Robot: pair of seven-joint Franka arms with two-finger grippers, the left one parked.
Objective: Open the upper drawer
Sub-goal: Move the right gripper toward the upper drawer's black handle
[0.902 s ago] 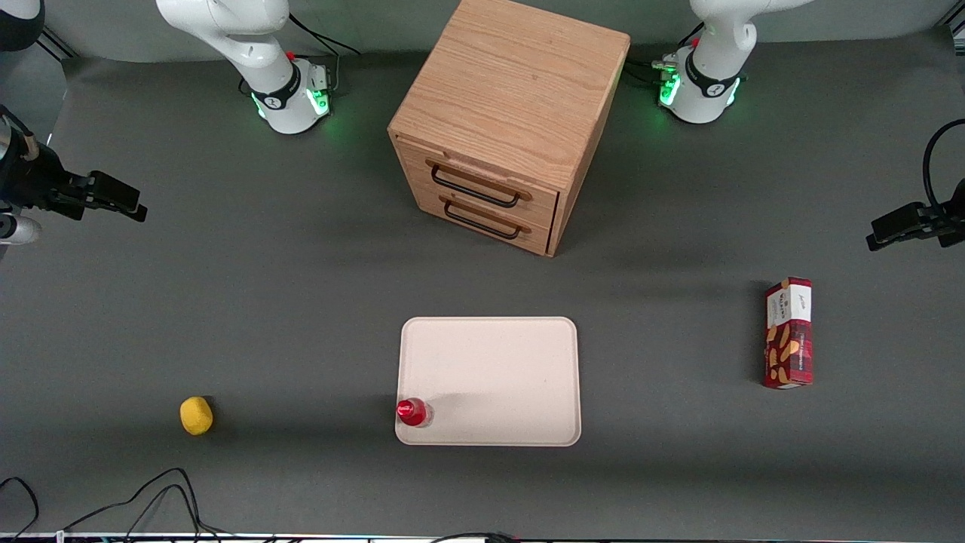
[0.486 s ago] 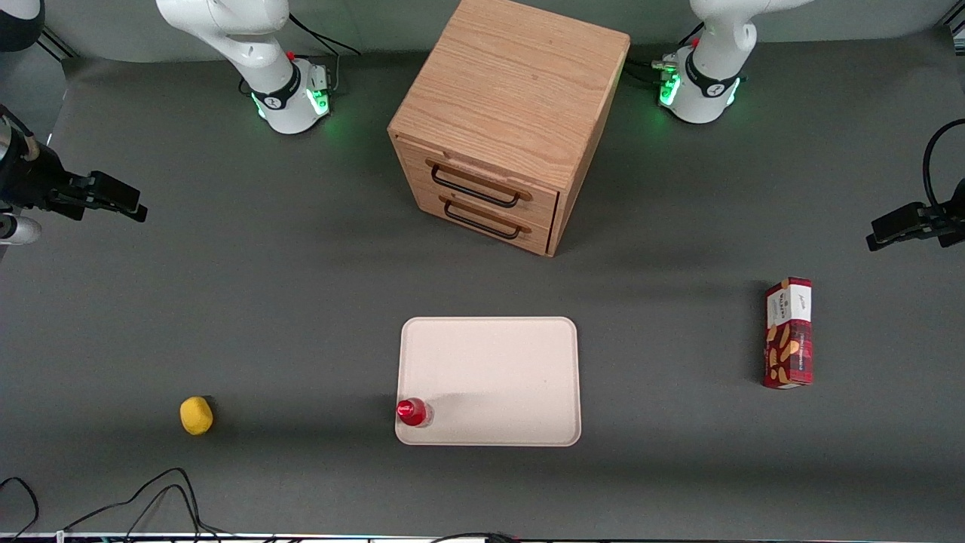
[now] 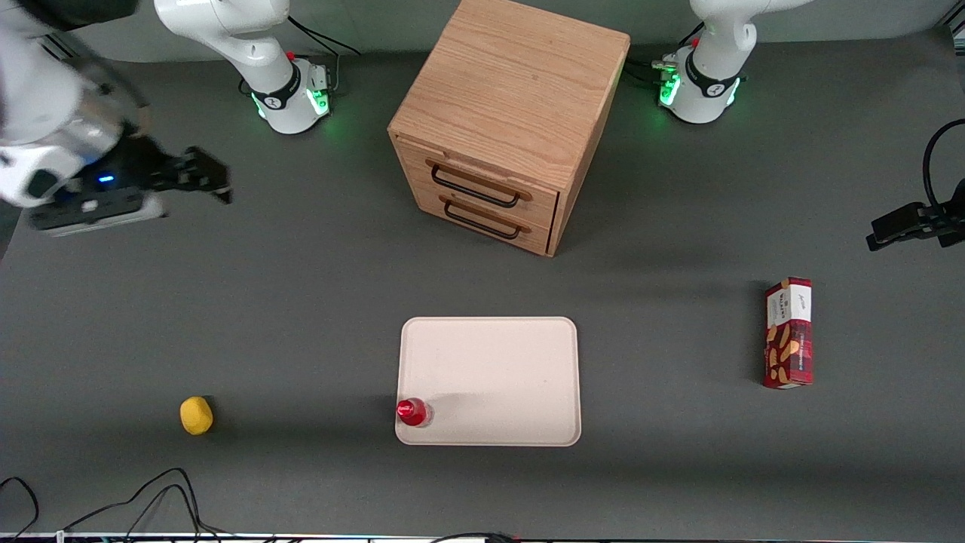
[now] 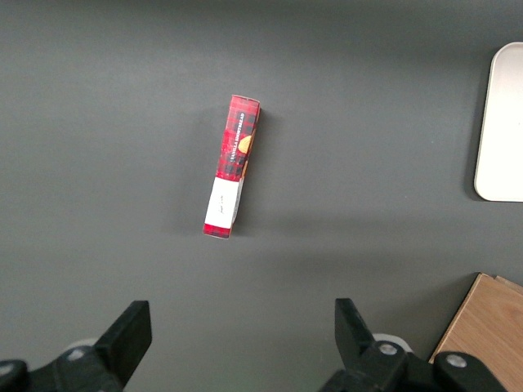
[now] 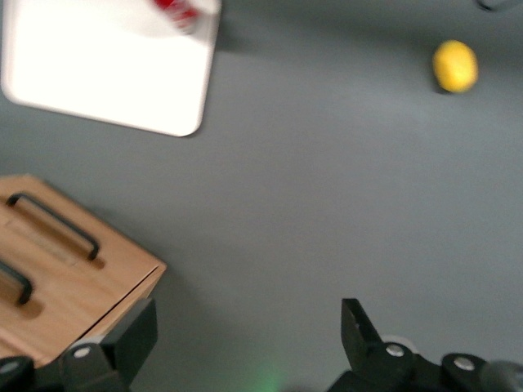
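While its jaws stand wide apart and hold nothing, the gripper (image 3: 203,175) hangs above bare table toward the working arm's end, well apart from the cabinet (image 3: 511,113). Half a second earlier it sat closer to the table's edge; it has since swung in toward the cabinet, and nothing else has moved. The upper drawer (image 3: 479,183) is shut, its black bar handle (image 3: 475,186) untouched, directly above the one matching lower drawer (image 3: 482,219). Nearer the front camera lie one pale tray (image 3: 497,362) with one red-capped bottle (image 3: 412,412) on its corner, one lemon (image 3: 196,415), and one red snack box (image 3: 788,332) toward the parked arm's end.
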